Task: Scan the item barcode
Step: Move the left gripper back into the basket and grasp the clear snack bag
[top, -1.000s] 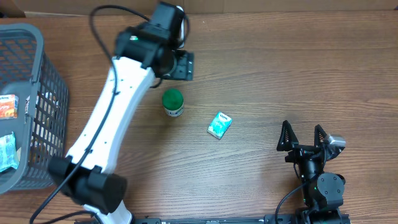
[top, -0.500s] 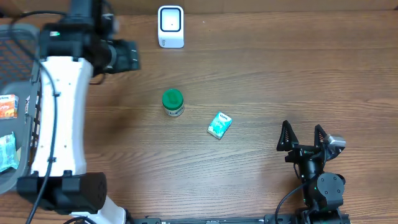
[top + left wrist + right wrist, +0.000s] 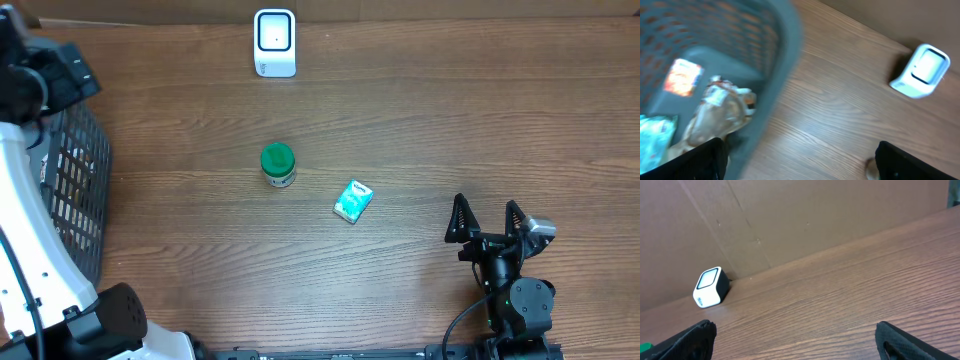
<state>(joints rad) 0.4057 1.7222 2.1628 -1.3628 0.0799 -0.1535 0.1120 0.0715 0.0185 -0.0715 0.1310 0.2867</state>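
The white barcode scanner point(image 3: 275, 43) stands at the table's back edge and also shows in the left wrist view as the scanner point(image 3: 921, 70) and in the right wrist view as the scanner point(image 3: 710, 287). A green-lidded jar point(image 3: 278, 163) and a teal packet point(image 3: 353, 200) lie mid-table. My left gripper point(image 3: 82, 72) hangs open and empty over the basket's rim; the left wrist view shows the left gripper point(image 3: 800, 167) with jaws wide apart. My right gripper point(image 3: 487, 220) rests open and empty at the front right, seen again as the right gripper point(image 3: 802, 345).
A grey mesh basket point(image 3: 80, 190) stands at the far left, its rim point(image 3: 785, 60) blurred in the left wrist view. Inside lie an orange packet point(image 3: 682, 77), a crinkly pouch point(image 3: 720, 112) and a teal packet point(image 3: 655, 142). A cardboard wall point(image 3: 815, 215) backs the table.
My left arm has swung left from the scanner area to above the basket, uncovering the scanner. The right arm, jar and teal packet have not moved.
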